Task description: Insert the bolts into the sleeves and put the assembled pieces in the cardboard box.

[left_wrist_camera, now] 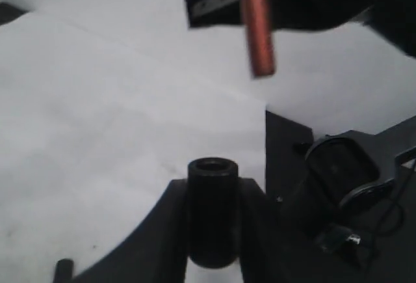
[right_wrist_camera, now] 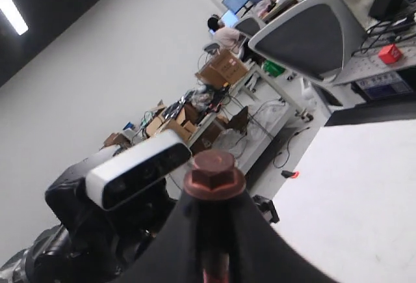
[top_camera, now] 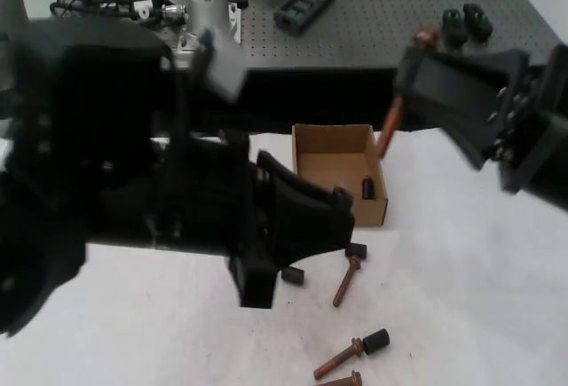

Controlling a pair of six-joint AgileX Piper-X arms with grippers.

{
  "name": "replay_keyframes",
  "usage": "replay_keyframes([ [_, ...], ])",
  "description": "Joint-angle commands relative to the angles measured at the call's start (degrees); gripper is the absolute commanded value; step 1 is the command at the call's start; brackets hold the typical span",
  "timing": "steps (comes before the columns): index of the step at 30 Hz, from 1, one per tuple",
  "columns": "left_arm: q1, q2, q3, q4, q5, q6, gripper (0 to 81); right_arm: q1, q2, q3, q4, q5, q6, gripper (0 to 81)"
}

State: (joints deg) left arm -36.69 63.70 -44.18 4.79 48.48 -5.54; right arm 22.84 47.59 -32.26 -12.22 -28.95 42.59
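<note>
A white sheet (top_camera: 461, 297) covers the near part of the bench and takes up the lower two thirds of the high view, with a grey perforated metal top (top_camera: 399, 4) across the upper edge. A bulky matte black left arm (top_camera: 115, 182) crosses the left half, and a black right arm (top_camera: 497, 111) enters at the upper right. An open box (top_camera: 330, 140) of plain brown cardboard sits at centre, with a dark piece (top_camera: 367, 188) inside against its right wall, probably one already assembled. The right gripper (right_wrist_camera: 211, 244) is clamped on a copper-coloured bolt (right_wrist_camera: 213, 172) just under its head, a six-sided head on a round flange, so the smooth shaft hangs free for inserting. The left gripper (left_wrist_camera: 213, 231) is closed around a black sleeve (left_wrist_camera: 212, 188), a short dull cylinder held upright at the lower centre of the left wrist view, its hollow mouth facing up to receive the bolt. In that view the bolt's tip hangs at the upper centre, well above the sleeve and a little to the right, so the two look not yet lined up. Below the box lie three loose bolts (top_camera: 347, 281), one cut off by the bottom edge, and three small spare sleeves (top_camera: 376, 342).
</note>
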Motion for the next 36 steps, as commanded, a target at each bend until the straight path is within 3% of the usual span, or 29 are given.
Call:
replay_keyframes([
  [1, 0.0, -1.2, 0.3, -2.3, 4.5, -2.4, 0.7, -0.4, -0.7, -0.6, -1.1, -0.3, 0.3, 0.5],
  [13, 0.0, -1.2, 0.3, -2.3, 5.8, -3.6, 0.7, 0.7, 1.7, -0.6, 1.8, -0.5, -2.7, 0.5],
  [19, 0.0, -1.2, 0.3, -2.3, 4.1, -9.9, 0.7, 0.7, 1.7, -0.6, 2.8, -4.6, -5.4, 0.5],
  [26, 0.0, -1.2, 0.3, -2.3, 4.1, -10.4, 0.7, 0.7, 1.7, -0.6, 7.0, -8.8, -11.5, 0.1],
  [29, 0.0, -1.2, 0.3, -2.8, 3.5, -10.1, 0.7, 0.7, 1.7, -0.6, 7.1, -9.6, -14.5, 10.1],
  [33, 0.0, -1.2, 0.3, -3.7, 0.9, -8.0, 0.7, 0.7, 1.7, -0.6, 5.8, -9.2, -14.9, 43.5],
  [34, 0.0, -1.2, 0.3, -3.7, -0.5, -7.7, 0.7, 0.4, 1.5, -0.8, 5.8, -9.0, -14.1, 46.6],
  [36, 0.0, -0.9, 0.3, -3.7, -5.7, -8.3, 0.7, -1.4, 0.4, -1.2, 6.2, -8.9, -12.7, 45.2],
])
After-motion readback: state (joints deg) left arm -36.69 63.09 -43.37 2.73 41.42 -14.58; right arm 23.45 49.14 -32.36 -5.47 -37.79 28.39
